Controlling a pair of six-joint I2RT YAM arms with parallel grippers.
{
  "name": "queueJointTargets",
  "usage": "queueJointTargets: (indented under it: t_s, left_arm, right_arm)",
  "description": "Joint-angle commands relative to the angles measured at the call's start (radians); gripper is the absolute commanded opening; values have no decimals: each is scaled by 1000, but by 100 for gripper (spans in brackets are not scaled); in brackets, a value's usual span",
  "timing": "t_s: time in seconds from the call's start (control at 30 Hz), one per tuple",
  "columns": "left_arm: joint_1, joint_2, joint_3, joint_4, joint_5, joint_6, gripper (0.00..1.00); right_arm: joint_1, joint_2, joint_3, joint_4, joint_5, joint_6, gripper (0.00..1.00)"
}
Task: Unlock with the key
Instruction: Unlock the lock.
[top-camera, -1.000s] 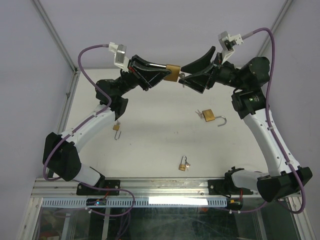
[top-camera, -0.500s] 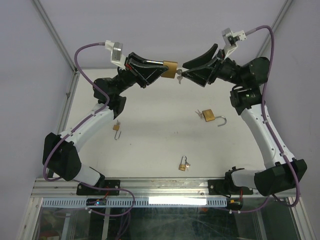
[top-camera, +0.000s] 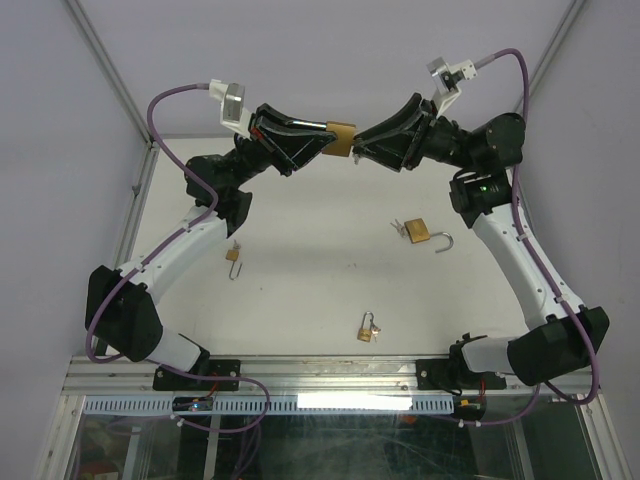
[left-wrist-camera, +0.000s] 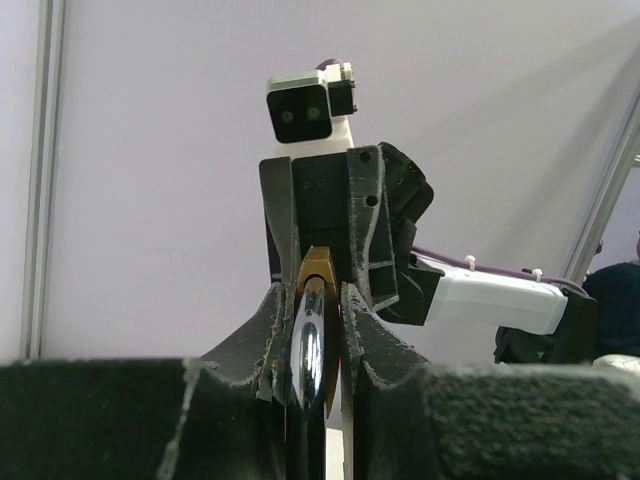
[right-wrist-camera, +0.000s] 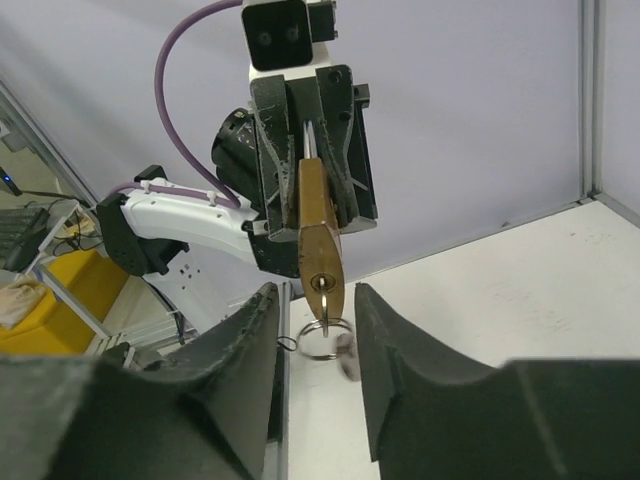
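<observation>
A brass padlock (top-camera: 341, 138) is held in the air between both arms. My left gripper (top-camera: 322, 143) is shut on its steel shackle (left-wrist-camera: 309, 345), and the brass body (left-wrist-camera: 320, 268) sticks out beyond the fingertips. In the right wrist view the padlock (right-wrist-camera: 318, 240) hangs with its keyhole facing me. A key (right-wrist-camera: 322, 285) sits in the keyhole, and a key ring (right-wrist-camera: 322, 335) with a second, blurred key dangles below. My right gripper (right-wrist-camera: 316, 292) is open; its jaws stand on either side of the key and the lock's bottom end without touching them. It also shows in the top view (top-camera: 362, 143).
On the white table lie an open brass padlock with keys (top-camera: 420, 232), a small padlock with keys (top-camera: 368, 328) near the front, and another small padlock (top-camera: 232, 258) beside the left arm. Walls enclose the back and both sides.
My right gripper has moved left toward the padlock, so its open jaws now straddle the key. The left gripper rose slightly with the padlock, then held still.
</observation>
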Motion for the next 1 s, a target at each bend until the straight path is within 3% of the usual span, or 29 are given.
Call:
queueJointTargets:
  t_s: [0.0,0.13,0.17,0.47,0.67,0.97]
  left_arm:
    - [-6,-32,63,88,-23,-21,0]
    - [-7,-33,62,89,-24,-20,0]
    - [-7,-32,62,90,-25,-20,0]
    - [-16,-26,60,96,-18,-18,0]
    - [-31,-21,58,131,13,35,0]
    - [-58,-21,21,193,88,211,0]
  right_arm:
    - [8,-10,21,-14,4,-53,24]
    - [11,-18,17,-50,17,-68,1]
    - [12,-17,18,-53,19,-65,0]
    - [19,-27,13,-36,49,20,0]
    - [23,45,82,-2,71,287,0]
    - [43,23,121,-290,138,280,0]
